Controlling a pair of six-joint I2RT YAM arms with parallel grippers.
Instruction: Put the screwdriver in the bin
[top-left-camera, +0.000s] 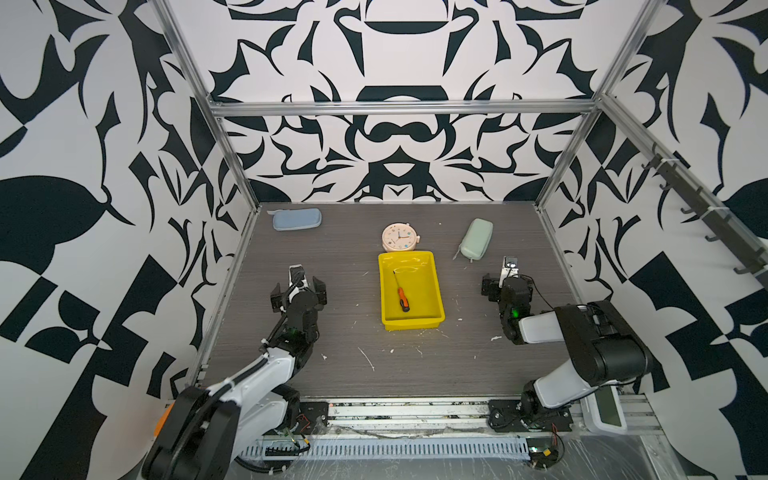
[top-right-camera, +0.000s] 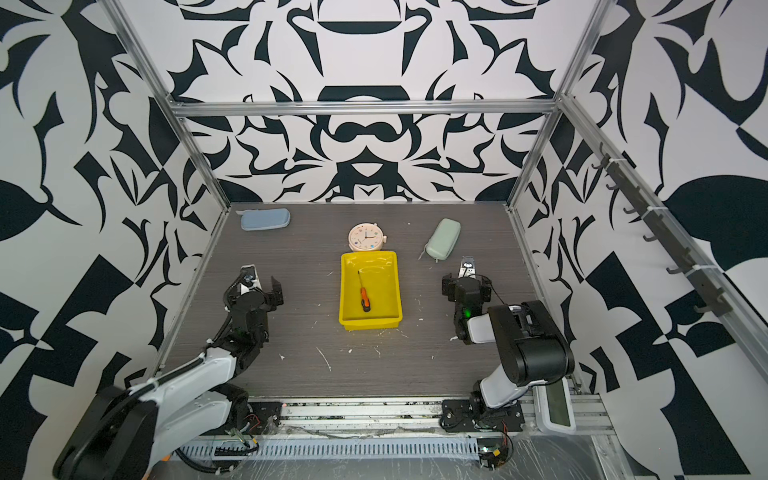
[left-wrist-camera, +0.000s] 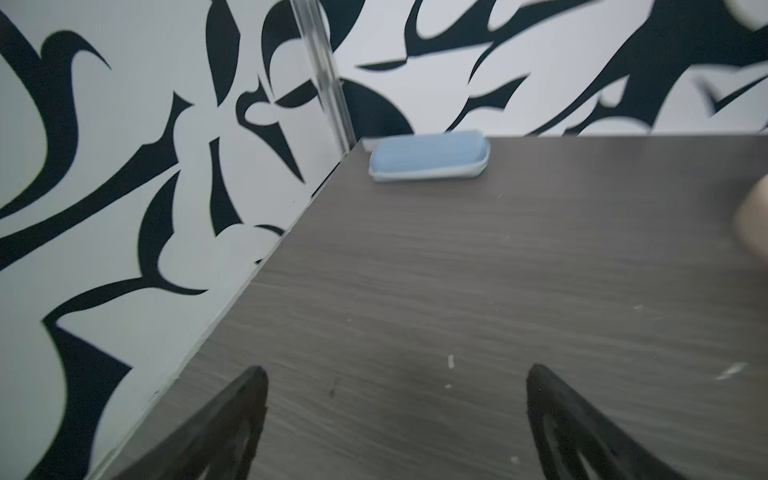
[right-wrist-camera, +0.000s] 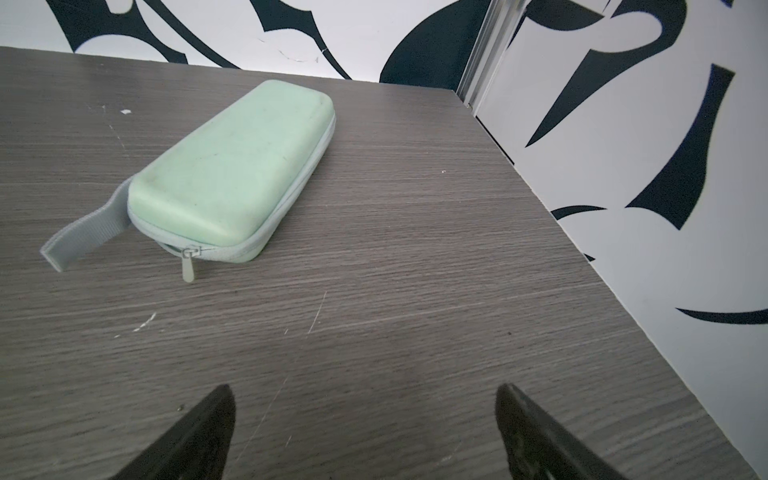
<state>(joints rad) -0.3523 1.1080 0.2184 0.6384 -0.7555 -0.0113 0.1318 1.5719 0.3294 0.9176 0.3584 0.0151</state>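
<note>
The screwdriver (top-left-camera: 402, 297) lies flat inside the yellow bin (top-left-camera: 411, 321) at the middle of the table (top-left-camera: 353, 361), handle toward six o'clock, thin shaft toward eleven; nothing touches it. The left gripper (top-left-camera: 297, 287) hangs at the bin's nine o'clock, well apart, jaws spread wide and empty; the right gripper (top-left-camera: 507, 283) hangs at three o'clock, likewise spread and holding nothing. A round clock (top-left-camera: 400, 237) sits just past the bin at twelve; a green pouch (top-left-camera: 477, 239) lies at one o'clock; a blue pouch (top-left-camera: 297, 219) lies at ten, by the far corner.
</note>
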